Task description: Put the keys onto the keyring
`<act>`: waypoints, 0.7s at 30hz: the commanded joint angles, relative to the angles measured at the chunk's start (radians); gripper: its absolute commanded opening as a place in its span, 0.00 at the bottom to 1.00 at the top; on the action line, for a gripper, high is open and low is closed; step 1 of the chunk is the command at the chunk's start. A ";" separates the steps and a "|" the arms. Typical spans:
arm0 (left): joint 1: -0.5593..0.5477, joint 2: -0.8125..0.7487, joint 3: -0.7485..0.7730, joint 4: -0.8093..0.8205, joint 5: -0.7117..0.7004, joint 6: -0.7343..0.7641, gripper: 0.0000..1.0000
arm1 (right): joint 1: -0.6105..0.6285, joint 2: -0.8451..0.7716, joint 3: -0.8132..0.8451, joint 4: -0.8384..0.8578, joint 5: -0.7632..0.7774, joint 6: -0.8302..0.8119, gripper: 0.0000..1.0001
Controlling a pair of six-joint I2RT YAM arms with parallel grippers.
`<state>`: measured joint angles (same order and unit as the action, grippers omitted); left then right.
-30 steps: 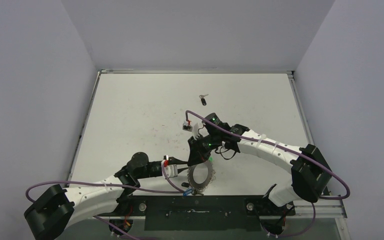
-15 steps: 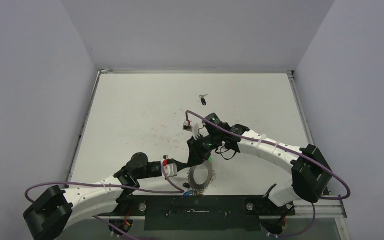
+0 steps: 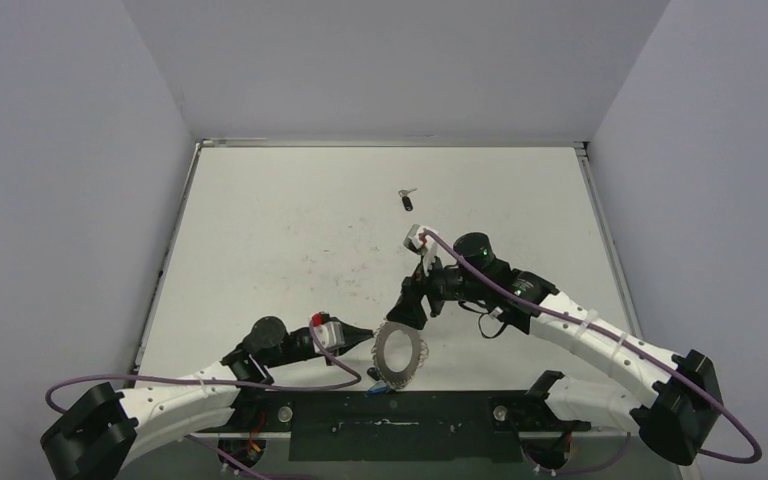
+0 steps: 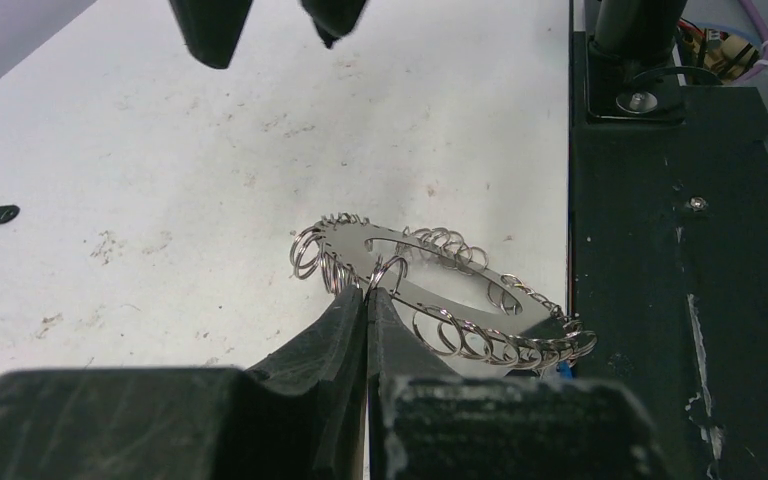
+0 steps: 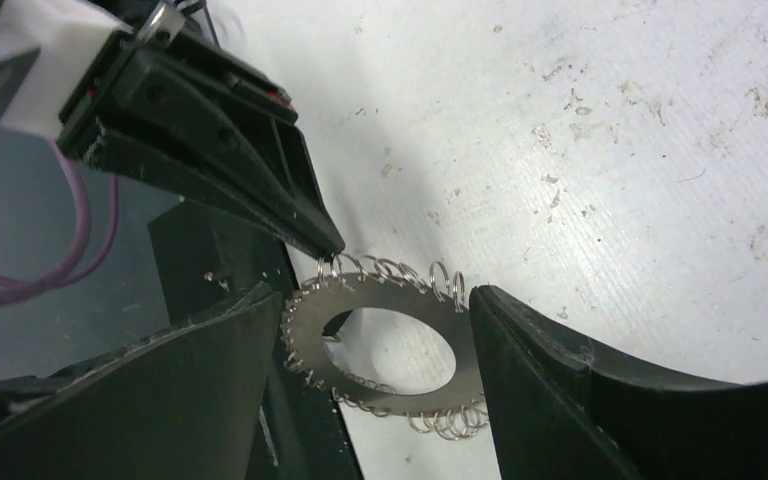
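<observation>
Keyring (image 5: 390,295), a large silvery loop-rimmed metal ring, is sitting at the front of the white table (image 3: 260,220), pinched by the clenched left gripper (image 4: 366,292), while the released right gripper (image 3: 406,312) is hovering nearer the tiny black-headed key (image 3: 406,201) beyond.

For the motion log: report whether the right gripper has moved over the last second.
Yes. In the top view the right gripper has swung right: its white wrist piece, earlier left of the far black-headed key, now lines up with it.
</observation>
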<state>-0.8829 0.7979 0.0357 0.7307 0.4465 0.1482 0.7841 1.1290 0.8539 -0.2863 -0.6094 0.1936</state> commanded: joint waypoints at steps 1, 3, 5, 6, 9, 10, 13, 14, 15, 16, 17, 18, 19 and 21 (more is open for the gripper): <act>-0.009 -0.024 -0.006 0.096 -0.053 -0.090 0.00 | -0.003 -0.070 -0.134 0.230 -0.054 -0.085 0.70; -0.011 -0.027 -0.007 0.094 -0.072 -0.116 0.00 | -0.002 -0.100 -0.214 0.367 -0.130 -0.081 0.71; -0.010 -0.028 -0.008 0.089 -0.082 -0.135 0.00 | 0.002 -0.121 -0.290 0.499 -0.175 -0.059 0.71; -0.011 -0.028 -0.008 0.084 -0.087 -0.139 0.00 | 0.003 -0.127 -0.329 0.550 -0.173 -0.045 0.70; -0.012 -0.023 -0.009 0.081 -0.095 -0.143 0.00 | 0.011 -0.121 -0.390 0.635 -0.176 -0.057 0.61; -0.013 -0.021 -0.010 0.079 -0.097 -0.142 0.00 | 0.017 -0.115 -0.402 0.652 -0.176 -0.070 0.53; -0.014 -0.013 -0.010 0.079 -0.100 -0.143 0.00 | 0.052 -0.098 -0.426 0.685 -0.157 -0.099 0.37; -0.015 -0.010 -0.009 0.079 -0.100 -0.142 0.00 | 0.070 -0.093 -0.431 0.690 -0.142 -0.109 0.35; -0.017 -0.008 -0.008 0.079 -0.100 -0.142 0.00 | 0.087 -0.088 -0.435 0.696 -0.125 -0.117 0.34; -0.016 -0.005 -0.007 0.079 -0.100 -0.143 0.00 | 0.109 -0.083 -0.438 0.703 -0.105 -0.127 0.33; -0.017 -0.004 -0.006 0.080 -0.100 -0.143 0.00 | 0.129 -0.077 -0.440 0.705 -0.085 -0.141 0.32; -0.017 -0.001 -0.005 0.081 -0.099 -0.142 0.00 | 0.156 -0.072 -0.441 0.703 -0.062 -0.156 0.30; -0.018 -0.002 -0.005 0.082 -0.100 -0.143 0.00 | 0.174 -0.067 -0.441 0.703 -0.035 -0.167 0.29; -0.019 0.001 -0.004 0.084 -0.099 -0.143 0.00 | 0.195 -0.056 -0.446 0.704 0.015 -0.179 0.28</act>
<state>-0.8936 0.7971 0.0265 0.7452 0.3519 0.0204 0.9340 1.0534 0.4244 0.3195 -0.6876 0.0799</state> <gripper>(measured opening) 0.007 0.291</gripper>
